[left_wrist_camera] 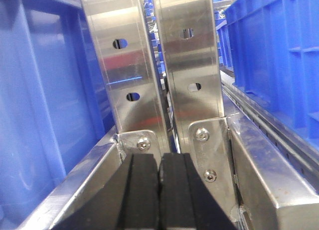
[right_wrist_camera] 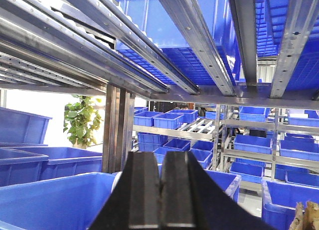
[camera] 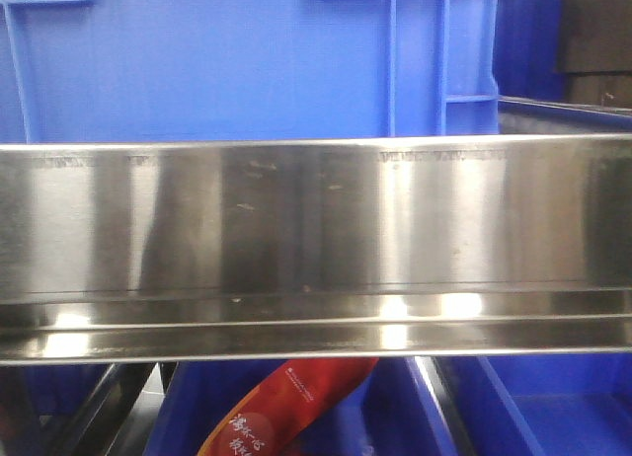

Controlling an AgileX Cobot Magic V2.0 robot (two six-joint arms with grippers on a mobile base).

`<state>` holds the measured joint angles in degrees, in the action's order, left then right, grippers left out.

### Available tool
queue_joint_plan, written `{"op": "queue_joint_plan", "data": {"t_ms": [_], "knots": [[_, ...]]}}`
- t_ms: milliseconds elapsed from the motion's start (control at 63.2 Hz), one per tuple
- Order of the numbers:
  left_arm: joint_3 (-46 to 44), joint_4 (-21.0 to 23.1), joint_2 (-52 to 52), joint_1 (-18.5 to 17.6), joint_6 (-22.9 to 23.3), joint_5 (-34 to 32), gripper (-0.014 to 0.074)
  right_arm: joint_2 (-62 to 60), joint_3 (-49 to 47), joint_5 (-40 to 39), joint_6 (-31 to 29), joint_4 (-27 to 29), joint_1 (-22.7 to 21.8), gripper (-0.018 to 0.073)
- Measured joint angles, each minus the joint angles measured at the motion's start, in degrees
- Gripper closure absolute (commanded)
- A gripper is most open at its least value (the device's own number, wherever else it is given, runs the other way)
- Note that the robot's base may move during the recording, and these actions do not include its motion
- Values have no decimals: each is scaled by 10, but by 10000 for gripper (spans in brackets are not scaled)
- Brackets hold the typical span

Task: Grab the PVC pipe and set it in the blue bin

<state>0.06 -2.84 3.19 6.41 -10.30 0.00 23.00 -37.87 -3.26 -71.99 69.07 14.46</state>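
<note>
while the front-facing view takes in no arm at all, a wide stainless steel rail (camera: pixel 316 249) runs across its whole width, with faint scratches and bright reflections along it. behind and above the rail stands a large blue bin (camera: pixel 247 61) with ribbed walls, and a second blue bin (camera: pixel 553 120) shows at the right edge. below the rail, a red printed package (camera: pixel 286 407) lies tilted in a lower blue bin (camera: pixel 395 417). the pvc pipe cannot be seen in this view.

from the left wrist view, the left gripper (left_wrist_camera: pixel 159 190) fills the bottom centre; its black jaws are pressed together with only a thin seam between them and nothing held. just ahead of them rise two upright steel posts (left_wrist_camera: pixel 164 65) with oval holes, bolted by bracket plates (left_wrist_camera: pixel 207 150) to steel rails. a blue bin wall (left_wrist_camera: pixel 35 115) fills the left side, and another blue bin (left_wrist_camera: pixel 274 56) sits on a rail at the right. no pipe shows here either.

from the right wrist view, the right gripper (right_wrist_camera: pixel 160 195) points out over an open blue bin (right_wrist_camera: pixel 55 200); its black jaws also meet face to face, gripping nothing. overhead run steel shelf rails (right_wrist_camera: pixel 189 41) carrying a blue bin (right_wrist_camera: pixel 169 46) seen from below. a steel post (right_wrist_camera: pixel 117 125) stands ahead, a green plant (right_wrist_camera: pixel 82 120) beyond it at the left, and racks of further blue bins (right_wrist_camera: pixel 259 150) fill the background. the pipe's whereabouts cannot be told from any view.
</note>
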Motion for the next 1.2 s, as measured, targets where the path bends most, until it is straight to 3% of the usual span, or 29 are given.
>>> {"op": "queue_joint_plan", "data": {"t_ms": [1203], "knots": [[0,0,0,0,0,0,707,0,0,0,0,0,0,722]]}}
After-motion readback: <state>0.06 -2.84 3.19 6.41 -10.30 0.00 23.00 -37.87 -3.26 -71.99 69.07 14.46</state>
